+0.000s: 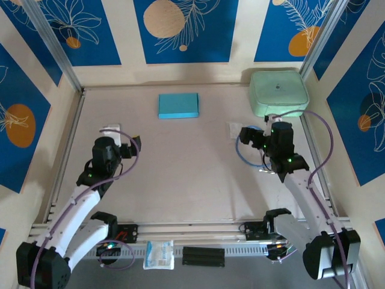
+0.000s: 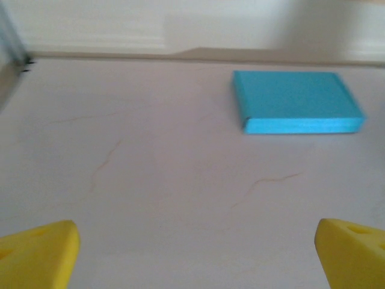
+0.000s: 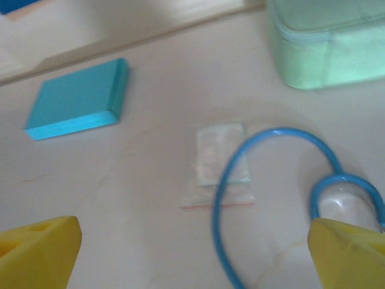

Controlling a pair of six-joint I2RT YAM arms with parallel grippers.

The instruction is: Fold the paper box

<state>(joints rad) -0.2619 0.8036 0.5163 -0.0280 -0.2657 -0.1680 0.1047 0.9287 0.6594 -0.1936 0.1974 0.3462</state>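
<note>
The paper box (image 1: 178, 105) lies as a shallow, closed light blue rectangle at the far middle of the table. The left wrist view has the box (image 2: 295, 102) ahead and to the right. It appears at the upper left in the right wrist view (image 3: 78, 99). My left gripper (image 1: 124, 139) hovers at mid-left, well short of the box. Its yellow fingertips (image 2: 36, 253) stand wide apart, open over bare table. My right gripper (image 1: 260, 133) is at mid-right, open too, with nothing between its fingertips (image 3: 36, 250).
A mint-green rounded case (image 1: 278, 91) sits in the far right corner. A small clear packet (image 3: 219, 162) lies just ahead of the right gripper, crossed by a blue cable loop (image 3: 271, 180). Metal rails (image 1: 65, 150) edge the table. A white packet (image 1: 159, 253) rests by the arm bases.
</note>
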